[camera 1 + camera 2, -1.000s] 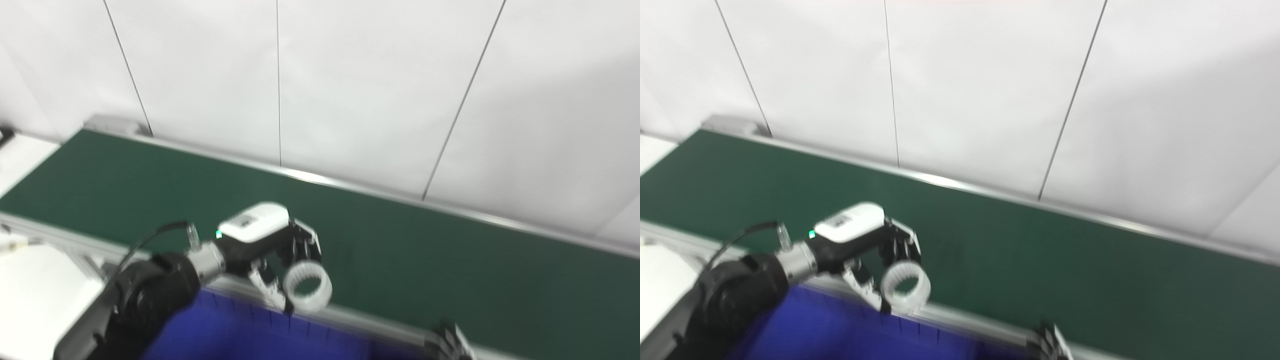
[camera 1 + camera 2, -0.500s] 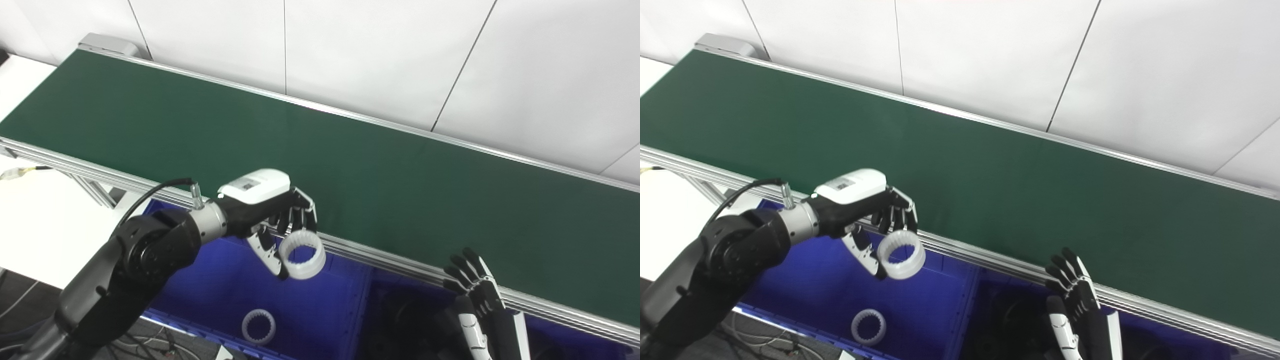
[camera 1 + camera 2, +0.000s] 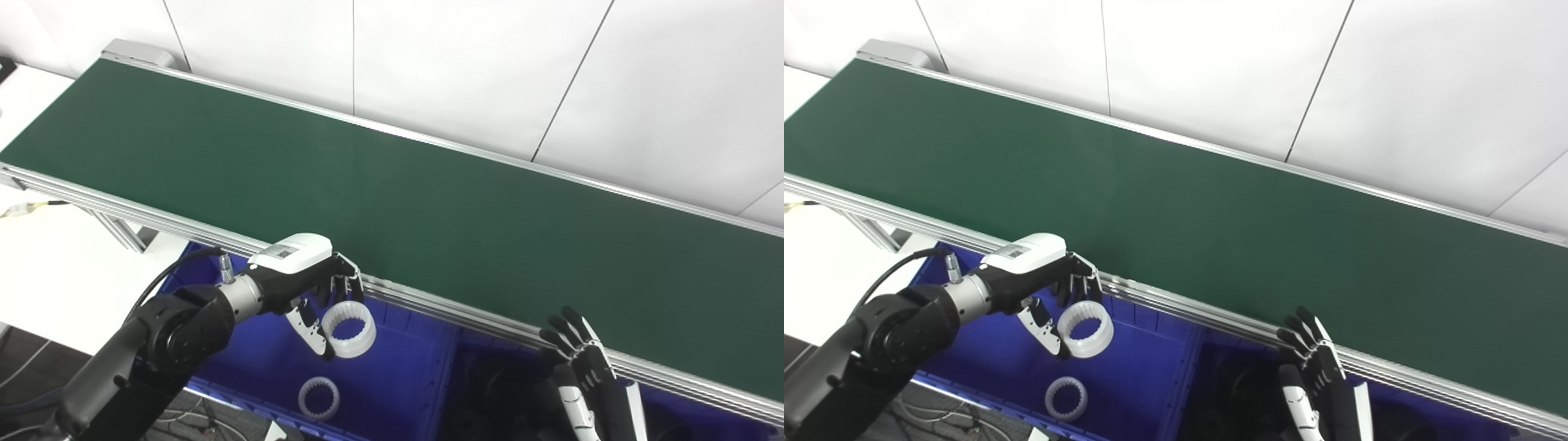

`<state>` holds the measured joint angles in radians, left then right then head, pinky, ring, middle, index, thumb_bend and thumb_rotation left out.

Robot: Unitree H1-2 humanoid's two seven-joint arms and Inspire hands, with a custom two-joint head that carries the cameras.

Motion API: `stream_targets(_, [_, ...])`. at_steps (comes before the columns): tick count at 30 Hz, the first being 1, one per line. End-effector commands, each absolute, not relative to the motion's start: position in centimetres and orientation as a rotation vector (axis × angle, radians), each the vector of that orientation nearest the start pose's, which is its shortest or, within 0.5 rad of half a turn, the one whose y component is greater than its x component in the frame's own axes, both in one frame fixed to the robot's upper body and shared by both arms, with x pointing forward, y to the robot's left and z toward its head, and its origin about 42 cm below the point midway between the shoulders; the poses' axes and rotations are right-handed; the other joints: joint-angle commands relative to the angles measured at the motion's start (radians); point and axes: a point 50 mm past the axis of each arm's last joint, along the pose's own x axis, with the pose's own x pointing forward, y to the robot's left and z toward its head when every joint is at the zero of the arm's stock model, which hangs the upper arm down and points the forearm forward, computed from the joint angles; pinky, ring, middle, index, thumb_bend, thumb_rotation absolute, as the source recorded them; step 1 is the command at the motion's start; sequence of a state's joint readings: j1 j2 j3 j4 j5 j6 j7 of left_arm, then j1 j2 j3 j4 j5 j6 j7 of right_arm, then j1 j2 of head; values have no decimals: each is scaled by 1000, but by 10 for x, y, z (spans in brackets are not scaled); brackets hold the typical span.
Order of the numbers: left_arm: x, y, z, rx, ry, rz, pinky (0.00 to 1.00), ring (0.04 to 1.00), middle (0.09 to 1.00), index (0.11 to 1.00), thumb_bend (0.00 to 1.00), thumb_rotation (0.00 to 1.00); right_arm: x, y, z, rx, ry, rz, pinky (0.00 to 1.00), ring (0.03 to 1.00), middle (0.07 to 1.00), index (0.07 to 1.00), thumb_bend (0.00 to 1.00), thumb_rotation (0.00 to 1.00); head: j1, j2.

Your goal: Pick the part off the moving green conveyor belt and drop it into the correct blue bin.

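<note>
The long dark green conveyor belt (image 3: 392,184) has a matt, smooth, rubbery-looking surface, edged by pale ribbed metal side rails (image 3: 429,303) with a dull brushed sheen. The white toothed ring part (image 3: 348,321) looks like matt, slightly translucent plastic, as does the second white toothed ring (image 3: 318,398) lying in the glossy, ribbed blue plastic bin (image 3: 398,380). The left hand (image 3: 306,278) wears a smooth, glossy white plastic shell over matt black fingers beside a shiny metal wrist collar (image 3: 236,297), and the right hand (image 3: 1314,367) shows matt black fingers with glossy white plastic panels.
</note>
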<state>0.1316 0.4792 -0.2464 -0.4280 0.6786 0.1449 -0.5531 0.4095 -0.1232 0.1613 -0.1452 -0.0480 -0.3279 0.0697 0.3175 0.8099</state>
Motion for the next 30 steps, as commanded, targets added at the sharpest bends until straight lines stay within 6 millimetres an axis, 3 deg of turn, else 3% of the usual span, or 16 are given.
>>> stream_targets(1, [217, 267, 149, 1144, 66, -618, 436, 421, 504, 512, 478, 0, 142, -219, 77, -107, -104, 180, 719, 801, 850, 901, 527, 745, 1, 0])
stream_targets(5, [215, 272, 137, 1146, 102, -604, 473, 427, 504, 502, 478, 0, 141, -219, 78, -107, -101, 176, 718, 800, 849, 898, 533, 736, -3, -2])
stream_targets(8, [214, 274, 130, 1158, 108, -605, 424, 429, 504, 508, 478, 0, 141, -220, 78, -107, -102, 181, 725, 804, 850, 899, 536, 730, -7, -2])
stream_targets(10, [213, 275, 127, 1166, 118, -606, 444, 433, 497, 508, 478, 0, 141, -220, 79, -108, -103, 180, 722, 802, 850, 899, 532, 724, -9, 0])
stream_targets(12, [213, 276, 125, 1166, 129, -607, 378, 434, 503, 519, 476, 0, 140, -220, 79, -111, -101, 177, 719, 801, 849, 898, 538, 722, -11, 0])
stream_targets(16, [212, 277, 122, 1164, 142, -612, 438, 431, 487, 515, 478, 0, 140, -219, 80, -115, -98, 175, 717, 798, 849, 897, 532, 723, -13, 1])
stream_targets(21, [212, 276, 121, 1186, 135, -615, 407, 430, 483, 520, 477, 0, 139, -218, 80, -117, -93, 174, 719, 802, 850, 898, 525, 724, -15, -2])
stream_targets(30, [209, 273, 135, 1299, 165, -612, 475, 455, 526, 493, 502, 0, 139, -214, 80, -114, -95, 173, 718, 801, 847, 901, 529, 715, -26, -12])
